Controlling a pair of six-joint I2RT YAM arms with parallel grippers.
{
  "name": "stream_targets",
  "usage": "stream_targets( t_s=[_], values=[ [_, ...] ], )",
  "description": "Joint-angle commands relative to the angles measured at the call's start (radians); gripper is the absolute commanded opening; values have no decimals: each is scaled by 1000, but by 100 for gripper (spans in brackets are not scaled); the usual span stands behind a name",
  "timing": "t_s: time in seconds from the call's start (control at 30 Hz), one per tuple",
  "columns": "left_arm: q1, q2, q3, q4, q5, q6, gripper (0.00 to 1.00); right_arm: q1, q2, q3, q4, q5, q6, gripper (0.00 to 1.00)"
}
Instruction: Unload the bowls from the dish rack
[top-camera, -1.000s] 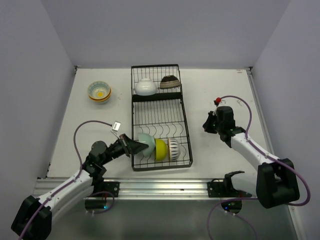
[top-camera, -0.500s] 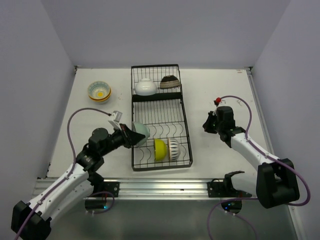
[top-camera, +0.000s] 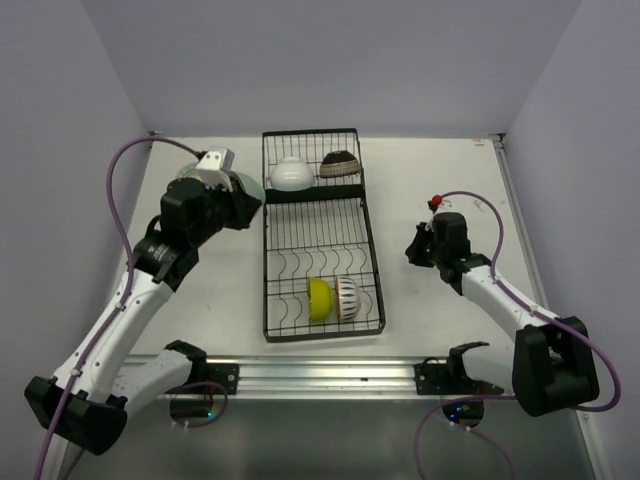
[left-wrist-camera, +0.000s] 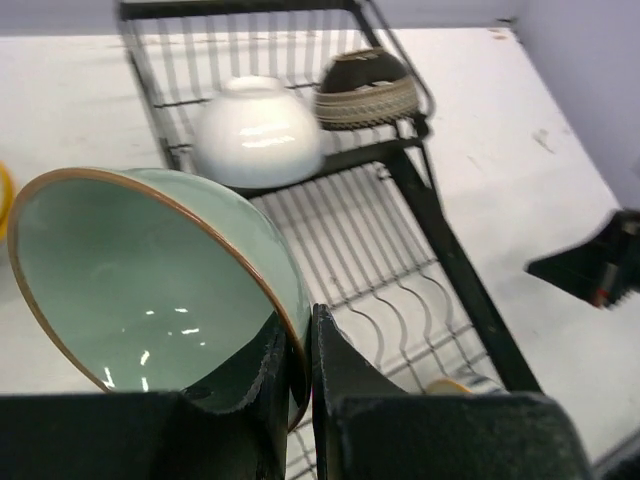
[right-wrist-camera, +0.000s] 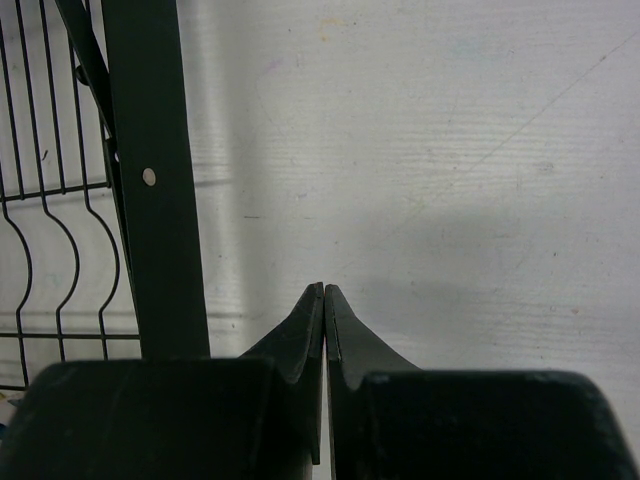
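Your left hand (left-wrist-camera: 300, 345), pinched on the rim of the pale green bowl (left-wrist-camera: 150, 270), has carried it out of the dish rack (top-camera: 312, 197) to above the counter's (top-camera: 200, 290) far-left side, leaving four more racked, while your right hand (right-wrist-camera: 324, 300) rests closed and empty.
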Motion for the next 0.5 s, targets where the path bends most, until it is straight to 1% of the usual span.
stream_targets(
  t_s=[0.0,0.03,0.07,0.1,0.2,0.27,0.3,0.47],
  values=[
    [110,73,126,-88,-92,149,0,4,10,19,23,-7,-5,2],
    [121,101,141,-105,-107,171,0,4,10,19,23,-5,-5,2],
    [128,132,190,-132,-147,191,0,4,10,20,23,-7,-5,2],
    [129,191,207,-190,-213,209,0,4,10,19,24,-7,-5,2],
    [128,282,244,-261,-309,235,0,4,10,20,20,-10,-5,2],
    [128,317,246,-287,-339,255,0,4,9,22,18,-10,-5,2],
    [128,348,247,-292,-383,257,0,3,9,22,18,-13,-5,2],
    [128,423,247,-315,-410,277,0,4,7,22,15,-19,-5,2]
  ],
)
